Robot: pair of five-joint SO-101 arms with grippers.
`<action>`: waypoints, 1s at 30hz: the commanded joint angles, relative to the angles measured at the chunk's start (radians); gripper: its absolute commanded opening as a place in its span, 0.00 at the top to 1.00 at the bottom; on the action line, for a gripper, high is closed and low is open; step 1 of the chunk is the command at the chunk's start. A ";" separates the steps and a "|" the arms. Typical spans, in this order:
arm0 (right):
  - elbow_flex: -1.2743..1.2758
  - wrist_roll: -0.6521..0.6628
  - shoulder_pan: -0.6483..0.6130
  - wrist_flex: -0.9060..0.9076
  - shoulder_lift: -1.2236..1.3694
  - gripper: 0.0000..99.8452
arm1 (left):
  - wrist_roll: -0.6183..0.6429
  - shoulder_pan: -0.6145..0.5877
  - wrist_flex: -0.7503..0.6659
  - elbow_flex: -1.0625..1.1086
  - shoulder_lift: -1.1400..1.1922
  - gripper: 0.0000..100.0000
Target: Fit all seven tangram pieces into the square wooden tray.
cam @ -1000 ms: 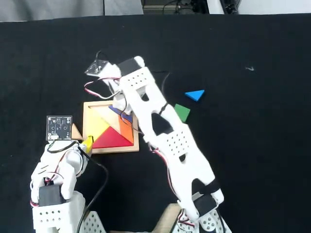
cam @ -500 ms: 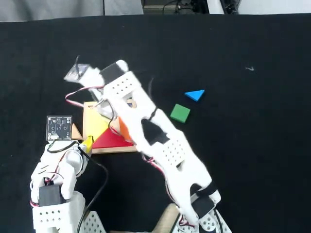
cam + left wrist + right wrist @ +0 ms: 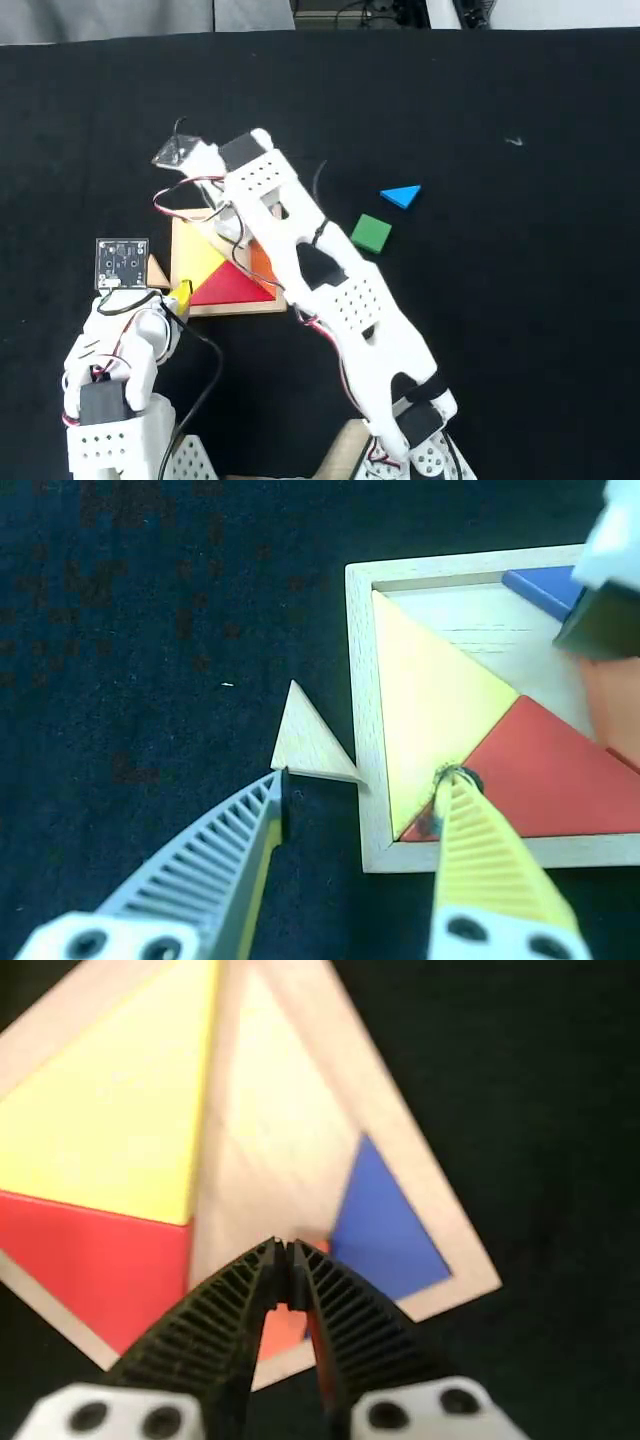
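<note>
Where the right gripper point(image 3: 288, 1255) hangs, the blue piece point(image 3: 385, 1225) lies beside.

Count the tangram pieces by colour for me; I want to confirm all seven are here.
1 yellow piece, in the tray
1 red piece, in the tray
1 orange piece, in the tray
2 blue: dark blue piece in the tray, light blue triangle on the table
1 green square, on the table
1 bare wood triangle, beside the tray
Total: 7
</note>
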 commanded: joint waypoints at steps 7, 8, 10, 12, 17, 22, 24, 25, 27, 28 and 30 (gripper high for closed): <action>-0.025 0.000 0.023 0.044 -0.081 0.99 | -0.005 0.005 -0.015 0.019 -0.008 0.76; -0.041 -0.002 0.023 0.060 -0.108 0.99 | -0.005 0.005 -0.015 0.019 -0.008 0.76; -0.097 -0.003 0.032 0.103 -0.177 0.99 | -0.005 0.005 -0.015 0.019 -0.008 0.76; -0.122 -0.006 0.061 0.107 -0.259 0.99 | -0.005 0.005 -0.015 0.019 -0.008 0.76; -0.051 -0.071 0.117 0.107 -0.455 0.99 | -0.005 0.002 -0.015 0.019 -0.009 0.76; 0.182 -0.097 0.124 0.107 -0.697 0.99 | -0.005 -0.038 -0.015 0.012 -0.012 0.76; 0.289 -0.097 0.124 0.106 -0.806 0.99 | -0.005 -0.038 -0.014 0.010 -0.012 0.76; 0.340 -0.097 0.124 0.101 -0.860 0.99 | -0.005 -0.038 -0.006 0.008 -0.012 0.76; 0.449 -0.097 0.138 0.091 -0.967 0.99 | -0.005 -0.038 0.012 -0.002 -0.014 0.76; 0.507 -0.097 0.152 0.078 -1.020 0.99 | -0.005 -0.038 0.020 -0.008 -0.014 0.76; 0.627 -0.097 0.189 0.040 -1.122 0.99 | -0.005 -0.038 0.035 -0.019 -0.014 0.76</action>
